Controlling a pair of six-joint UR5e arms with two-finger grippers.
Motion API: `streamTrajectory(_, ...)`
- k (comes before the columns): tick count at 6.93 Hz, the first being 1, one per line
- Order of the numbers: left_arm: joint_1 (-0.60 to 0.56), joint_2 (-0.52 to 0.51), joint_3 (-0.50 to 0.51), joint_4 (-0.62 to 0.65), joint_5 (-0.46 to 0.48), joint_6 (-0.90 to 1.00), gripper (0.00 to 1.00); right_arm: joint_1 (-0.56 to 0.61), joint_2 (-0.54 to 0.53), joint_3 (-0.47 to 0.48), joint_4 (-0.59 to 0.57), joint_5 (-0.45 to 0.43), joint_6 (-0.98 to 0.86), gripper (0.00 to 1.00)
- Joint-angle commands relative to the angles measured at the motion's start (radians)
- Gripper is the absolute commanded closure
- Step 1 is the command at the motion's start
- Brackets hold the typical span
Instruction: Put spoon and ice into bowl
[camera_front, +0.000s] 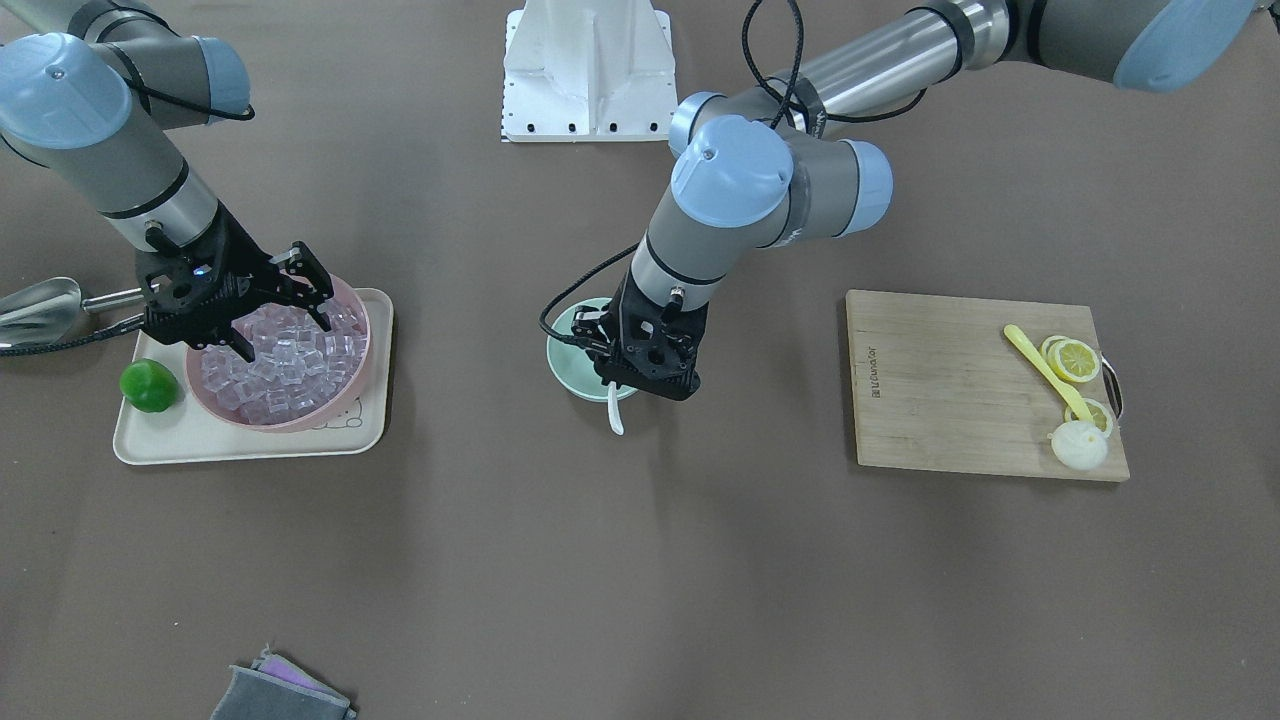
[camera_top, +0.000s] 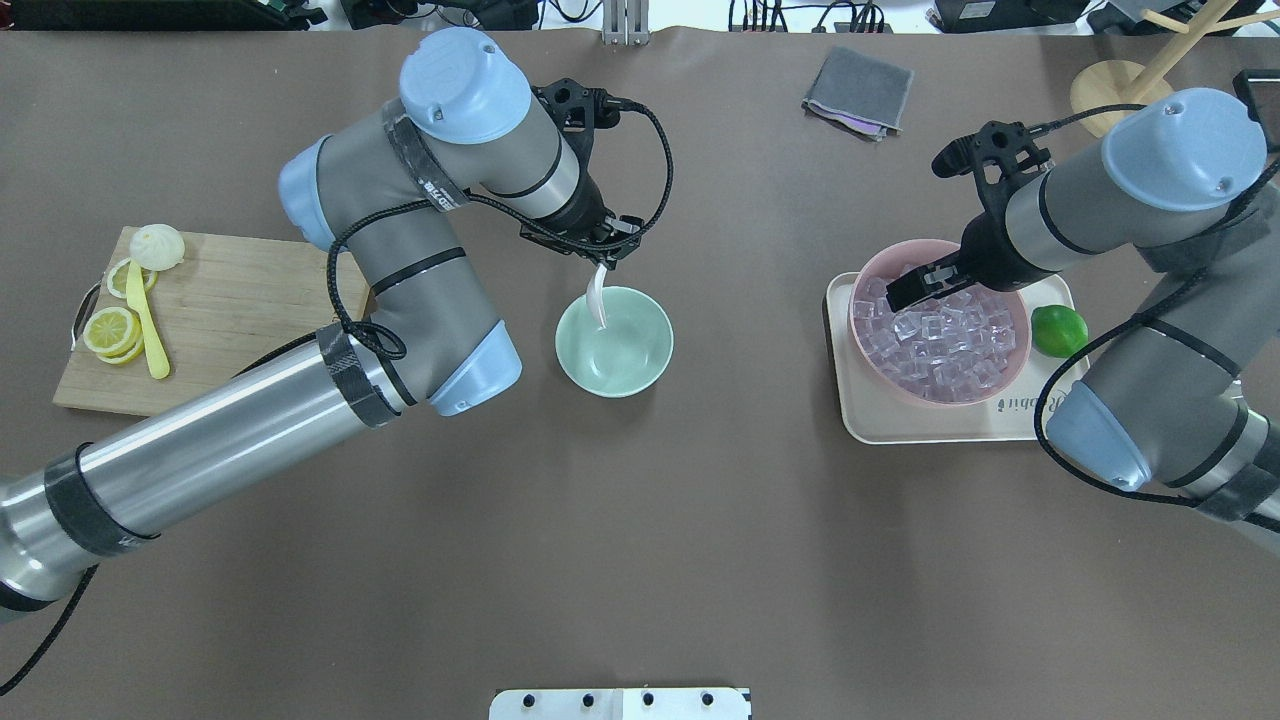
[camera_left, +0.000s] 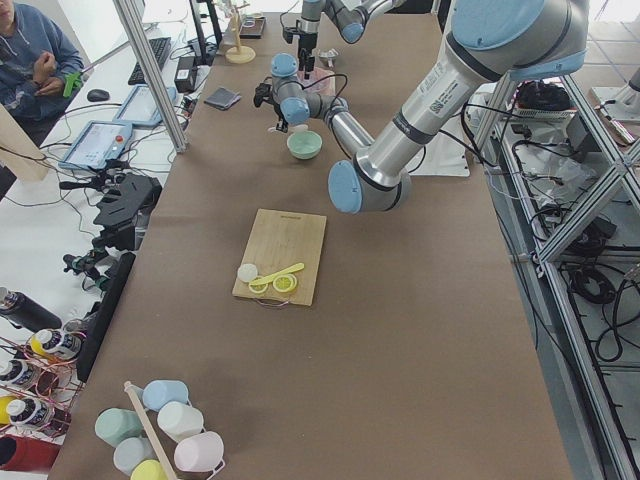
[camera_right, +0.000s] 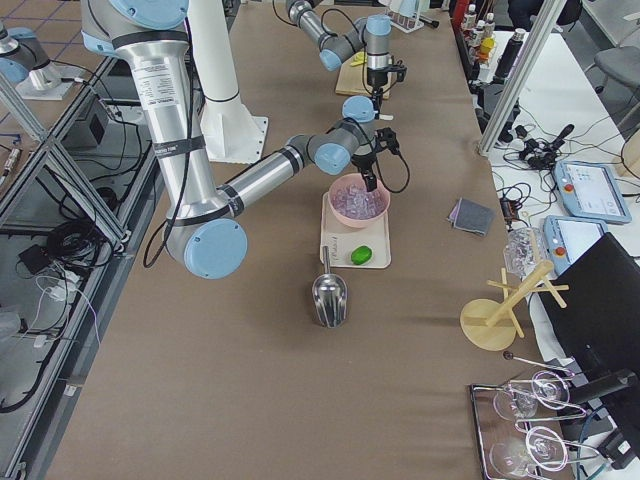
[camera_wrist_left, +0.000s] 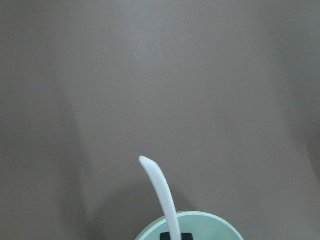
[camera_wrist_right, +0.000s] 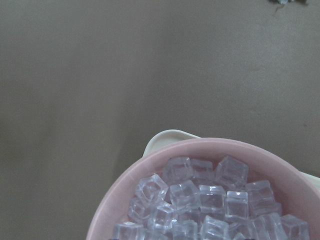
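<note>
Over mint bowl (camera_top: 640, 372), L gripper (camera_top: 607, 260) clamps spoon (camera_top: 599, 300), scoop inside; lower gently before letting go. R gripper (camera_front: 283, 328) gapes above ice (camera_front: 290, 375) in pink bowl (camera_front: 310, 419); pinch one cube squarely.

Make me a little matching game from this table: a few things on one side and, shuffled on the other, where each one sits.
Things:
1. spoon
2. ice cubes
3. lime
4. lemon slices

Places:
A. on the wooden board
B. on the tray, beside the pink bowl
C. scoop down in the mint-green bowl, handle sticking out over its rim
D. heaped in the pink bowl

Pairs: 1-C, 2-D, 3-B, 4-A.
</note>
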Motion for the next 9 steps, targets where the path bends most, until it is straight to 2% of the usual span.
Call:
streamTrajectory(1, 0.025, -0.035, 0.051, -0.039, 0.053, -0.003, 1.0, -0.02, -0.024, -0.003, -0.002, -0.018, -0.004, 0.18)
streamTrajectory(3, 0.03, -0.035, 0.054, -0.043, 0.059, -0.017, 1.0, -0.044, -0.045, -0.003, -0.002, -0.039, 0.0, 0.2)
streamTrajectory(4, 0.029, -0.035, 0.054, -0.049, 0.059, -0.017, 0.94, -0.051, -0.048, -0.005, -0.002, -0.05, 0.0, 0.21)
streamTrajectory(5, 0.029, -0.036, 0.056, -0.05, 0.059, -0.017, 0.6, -0.054, -0.047, -0.005, -0.002, -0.053, 0.0, 0.25)
streamTrajectory(6, 0.029, -0.033, 0.056, -0.062, 0.059, -0.017, 0.11, -0.057, -0.045, -0.012, -0.002, -0.058, 0.0, 0.29)
streamTrajectory(7, 0.027, -0.032, 0.052, -0.073, 0.059, -0.017, 0.03, -0.057, -0.045, -0.014, -0.002, -0.059, 0.0, 0.35)
streamTrajectory(9, 0.024, -0.03, 0.052, -0.073, 0.059, -0.017, 0.02, -0.06, -0.039, -0.028, 0.0, -0.061, 0.0, 0.36)
